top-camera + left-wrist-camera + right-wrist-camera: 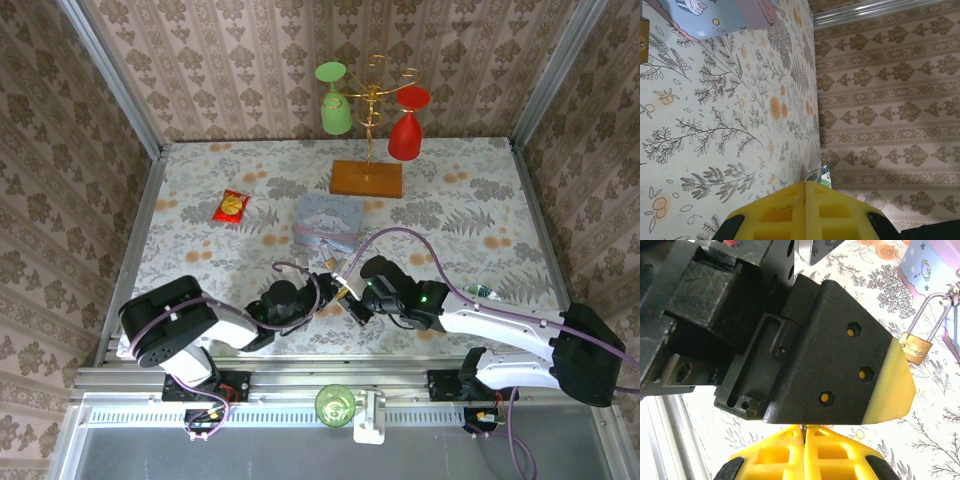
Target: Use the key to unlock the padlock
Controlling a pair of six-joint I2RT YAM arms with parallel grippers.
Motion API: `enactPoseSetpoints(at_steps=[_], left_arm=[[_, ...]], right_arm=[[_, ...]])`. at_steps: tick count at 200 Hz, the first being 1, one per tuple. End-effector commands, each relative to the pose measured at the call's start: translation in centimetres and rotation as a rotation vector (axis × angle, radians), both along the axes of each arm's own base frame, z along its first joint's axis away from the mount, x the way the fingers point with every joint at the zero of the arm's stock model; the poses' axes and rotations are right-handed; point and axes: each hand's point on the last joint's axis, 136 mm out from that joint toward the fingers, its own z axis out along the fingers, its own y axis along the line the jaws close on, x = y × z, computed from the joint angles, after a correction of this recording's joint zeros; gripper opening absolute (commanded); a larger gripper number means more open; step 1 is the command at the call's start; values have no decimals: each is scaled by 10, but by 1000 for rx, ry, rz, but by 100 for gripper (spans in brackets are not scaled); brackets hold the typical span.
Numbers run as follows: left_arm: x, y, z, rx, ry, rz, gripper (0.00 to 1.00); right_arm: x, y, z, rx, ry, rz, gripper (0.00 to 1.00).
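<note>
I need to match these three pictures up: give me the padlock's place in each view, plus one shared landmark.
Top external: padlock is a tiny speck near centre, at the tin's near edge; hard to make out.
Left wrist: padlock, probably, a brass sliver cut by the upper left edge.
Right wrist: padlock at right, brass body below its shackle.
Shared landmark: the tin, top left in left wrist, top right in right wrist.

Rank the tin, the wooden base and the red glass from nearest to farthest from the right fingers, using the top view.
1. Tin, mid-table, just beyond the right fingers.
2. Wooden base, farther back.
3. Red glass, hanging near the far wall.
</note>
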Motion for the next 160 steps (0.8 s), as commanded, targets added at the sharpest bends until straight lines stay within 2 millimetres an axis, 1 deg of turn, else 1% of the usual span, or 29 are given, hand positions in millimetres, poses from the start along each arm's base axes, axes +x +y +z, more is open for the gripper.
enactPoseSetpoints(at_steps=[1, 22, 27, 40, 52, 59, 64, 70, 92, 110, 121, 139, 149, 160], left_arm=[[-2, 1, 6, -30, -25, -6, 0], [1, 6, 13, 0, -71, 30, 0], [1, 6, 15, 12, -82, 33, 0], [2, 7, 26, 37, -135, 43, 0], [1, 5, 34, 68, -172, 42, 0], [0, 5, 39, 87, -194, 42, 0], [0, 4, 42, 102, -213, 42, 0], [-1, 3, 50, 113, -249, 41, 0], [-5, 5, 68, 118, -342, 64, 0], [-7, 7, 84, 82, -418, 80, 0], [-10, 7, 93, 64, -457, 87, 0], [-14, 4, 108, 42, -518, 86, 0], [-17, 3, 116, 21, -542, 86, 0], [-19, 2, 122, 6, -562, 87, 0]], right_arm=[[7, -5, 10, 16, -67, -32, 0], [5, -15, 10, 50, -82, -74, 1], [4, -17, 10, 65, -78, -85, 7], [-1, -21, 11, 108, -58, -99, 32], [-6, -22, 15, 159, -39, -107, 50], [-7, -23, 19, 197, -22, -116, 59], [-8, -23, 22, 235, -2, -116, 62], [-10, -22, 26, 291, 37, -112, 63], [-13, -23, 57, 565, 180, -74, 63], [-9, -26, 84, 726, 224, -53, 63], [-8, -26, 96, 773, 250, -31, 62], [-8, -20, 111, 823, 285, 13, 61], [-9, -15, 116, 845, 305, 39, 60], [-7, -11, 115, 835, 330, 48, 58]])
